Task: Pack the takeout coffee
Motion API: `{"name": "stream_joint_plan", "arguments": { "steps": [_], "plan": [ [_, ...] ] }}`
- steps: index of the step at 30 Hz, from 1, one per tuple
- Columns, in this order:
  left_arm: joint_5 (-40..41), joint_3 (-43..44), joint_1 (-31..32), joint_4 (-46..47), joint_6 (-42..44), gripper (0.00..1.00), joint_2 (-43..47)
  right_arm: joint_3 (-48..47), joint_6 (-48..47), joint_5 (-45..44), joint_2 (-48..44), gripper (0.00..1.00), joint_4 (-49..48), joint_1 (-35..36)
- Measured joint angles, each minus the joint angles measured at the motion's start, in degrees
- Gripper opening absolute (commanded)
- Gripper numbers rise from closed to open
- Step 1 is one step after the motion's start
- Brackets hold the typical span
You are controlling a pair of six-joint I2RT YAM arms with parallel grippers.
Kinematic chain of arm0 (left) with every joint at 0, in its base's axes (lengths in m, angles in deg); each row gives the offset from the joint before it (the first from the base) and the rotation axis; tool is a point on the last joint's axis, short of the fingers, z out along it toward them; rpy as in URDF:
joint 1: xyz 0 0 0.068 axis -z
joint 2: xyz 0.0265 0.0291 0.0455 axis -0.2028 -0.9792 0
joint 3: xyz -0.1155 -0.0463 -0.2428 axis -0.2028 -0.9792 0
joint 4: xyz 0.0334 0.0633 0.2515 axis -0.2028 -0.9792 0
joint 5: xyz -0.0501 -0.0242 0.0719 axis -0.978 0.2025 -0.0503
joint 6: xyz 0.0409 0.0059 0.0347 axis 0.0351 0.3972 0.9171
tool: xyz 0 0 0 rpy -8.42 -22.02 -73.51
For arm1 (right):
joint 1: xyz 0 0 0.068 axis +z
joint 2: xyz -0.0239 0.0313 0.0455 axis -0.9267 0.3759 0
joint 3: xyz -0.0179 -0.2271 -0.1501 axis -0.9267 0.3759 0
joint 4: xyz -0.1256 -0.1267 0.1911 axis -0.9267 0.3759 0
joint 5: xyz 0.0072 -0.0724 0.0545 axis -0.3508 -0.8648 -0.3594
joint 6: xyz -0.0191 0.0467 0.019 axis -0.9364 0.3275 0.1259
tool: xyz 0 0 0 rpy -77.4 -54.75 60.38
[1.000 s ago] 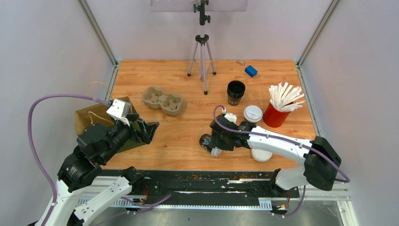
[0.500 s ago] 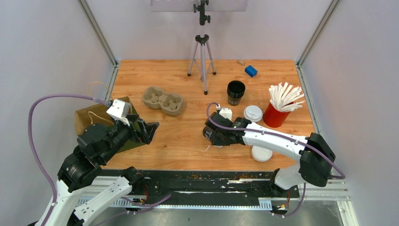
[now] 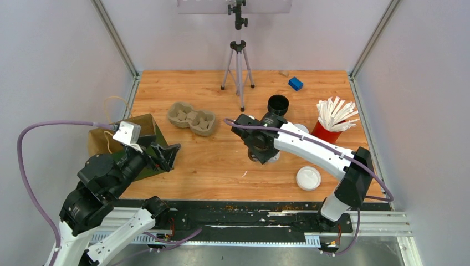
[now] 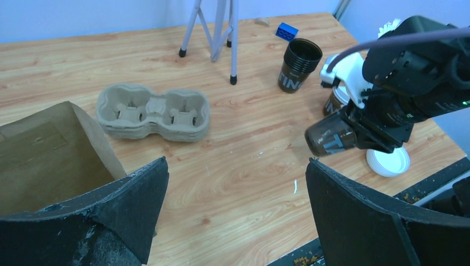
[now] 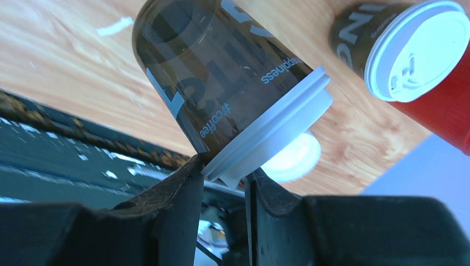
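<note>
1. Zero packed: from above, the grey pulp two-cup carrier point(image 3: 192, 117) sits empty, the brown paper bag point(image 3: 102, 141) open.
2. Left wrist: my left gripper point(image 4: 238, 183) gapes, empty.
3. Right wrist: my right gripper point(image 5: 221, 177) pinches one dark brown paper cup point(image 5: 221, 83) by its white lid point(image 5: 277, 133); the twin cup point(image 5: 410, 50) stands on the worktop point(image 5: 83, 72).

Wooden table point(image 3: 221, 169), filling the middle of the frame.
Tripod point(image 3: 238, 72), upper centre.
Blue block point(image 3: 295, 83), upper right.
Cup stack point(image 3: 277, 104), black, just right of the tripod's feet.
Red cup point(image 3: 324, 137) holding white sticks, right side.
Loose lid point(image 3: 308, 178), white, lower right.
Carrier point(image 3: 192, 118), two wells, left of centre.
Paper bag point(image 3: 108, 138), open, left edge.
Left gripper point(image 3: 168, 157), jaws apart, beside the bag.
Right gripper point(image 3: 259, 154), centre, over a lidded cup point(image 3: 273, 157) that is mostly hidden.
</note>
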Motion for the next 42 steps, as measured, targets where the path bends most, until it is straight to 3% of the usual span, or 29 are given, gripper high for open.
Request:
{"name": "stream_joint_plan", "arguments": {
  "steps": [8, 26, 42],
  "plan": [
    [0.28, 0.0, 0.0, -0.07, 0.13, 1.0, 0.42, -3.69, -8.02, -0.17, 5.07, 0.33, 8.2, -0.04],
    [1.49, 0.85, 0.0, -1.95, 0.24, 1.0, 0.57, -6.86, -13.25, -8.41, 21.88, 0.36, 9.57, -1.22],
    [2.6, 0.72, 0.0, -2.84, 1.09, 1.0, 1.33, -10.99, -16.63, -18.43, 29.4, 0.37, 12.24, -0.48]
  ]
}}
